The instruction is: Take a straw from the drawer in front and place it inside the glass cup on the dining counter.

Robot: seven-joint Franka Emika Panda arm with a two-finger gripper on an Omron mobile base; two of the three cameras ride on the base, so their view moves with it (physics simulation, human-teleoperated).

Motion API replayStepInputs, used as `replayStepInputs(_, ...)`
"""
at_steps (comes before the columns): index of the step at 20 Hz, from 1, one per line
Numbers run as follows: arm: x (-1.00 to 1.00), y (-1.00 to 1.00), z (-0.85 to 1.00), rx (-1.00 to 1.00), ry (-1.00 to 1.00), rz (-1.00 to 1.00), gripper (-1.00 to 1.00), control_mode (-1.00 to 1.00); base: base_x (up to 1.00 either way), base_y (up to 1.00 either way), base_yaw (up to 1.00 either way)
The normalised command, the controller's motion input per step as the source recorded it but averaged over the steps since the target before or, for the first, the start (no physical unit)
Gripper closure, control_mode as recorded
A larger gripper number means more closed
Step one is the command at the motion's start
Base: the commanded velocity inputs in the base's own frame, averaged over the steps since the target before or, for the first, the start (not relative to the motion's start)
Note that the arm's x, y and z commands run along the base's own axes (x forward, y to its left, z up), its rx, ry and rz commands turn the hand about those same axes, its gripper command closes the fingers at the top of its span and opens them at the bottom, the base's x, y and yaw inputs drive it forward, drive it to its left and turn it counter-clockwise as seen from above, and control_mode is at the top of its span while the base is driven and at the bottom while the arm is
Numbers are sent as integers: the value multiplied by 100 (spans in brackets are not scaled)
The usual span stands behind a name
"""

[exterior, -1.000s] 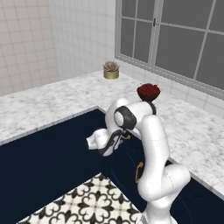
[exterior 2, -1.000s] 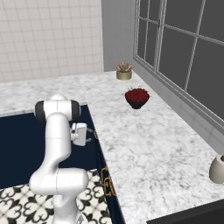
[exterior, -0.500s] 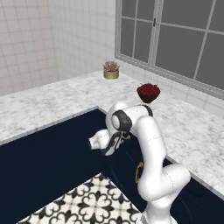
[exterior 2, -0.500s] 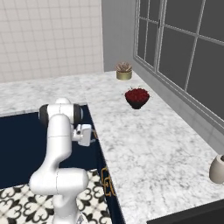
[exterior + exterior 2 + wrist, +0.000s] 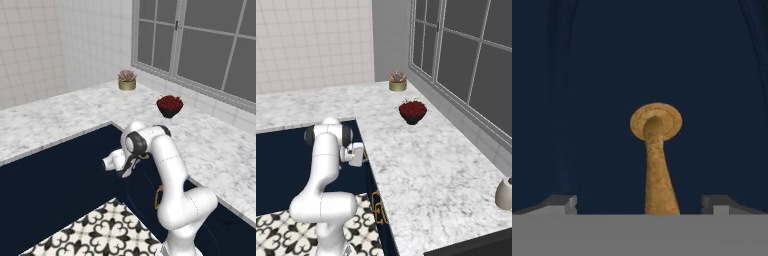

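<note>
Facing the navy drawer [image 5: 602,75] head-on in the hand view, with its brass handle [image 5: 657,150] centred between the two light grey fingertips [image 5: 562,202] and reaching toward the camera. Claw [image 5: 643,205] spread wide, fingertips well apart on either side of the handle, nothing pinched. Contact with the handle could not be told.

Seen from the left base view: arm [image 5: 170,170] folded low, claw [image 5: 114,163] pointed at the navy fronts under the marble table [image 5: 60,120]. Brass handle [image 5: 159,196] visible lower down on the navy front, near the arm's base. Patterned black-and-white floor tiles [image 5: 100,232] below.

Seen from the right base view: claw [image 5: 356,154] held close to the navy front just under the table edge [image 5: 421,165]. Another brass handle [image 5: 379,214] lower on the same navy face.

On the table, well apart from the arm: dark bowl of red stuff [image 5: 170,106] [image 5: 412,111] and a small potted plant [image 5: 127,80] [image 5: 397,80] near the window [image 5: 200,40]. Pale rounded vase [image 5: 504,193] at the right edge of the right base view.
</note>
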Motion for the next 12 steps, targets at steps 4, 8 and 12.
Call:
replayStepInputs(4,13,0,-23,0,0,5,100,-100,0,0,0)
replayStepInputs(8,-3,0,-8,0,0,7,100,-100,0,0,0)
replayStepInputs(12,-29,6,0,1,0,9,100,-100,0,0,0)
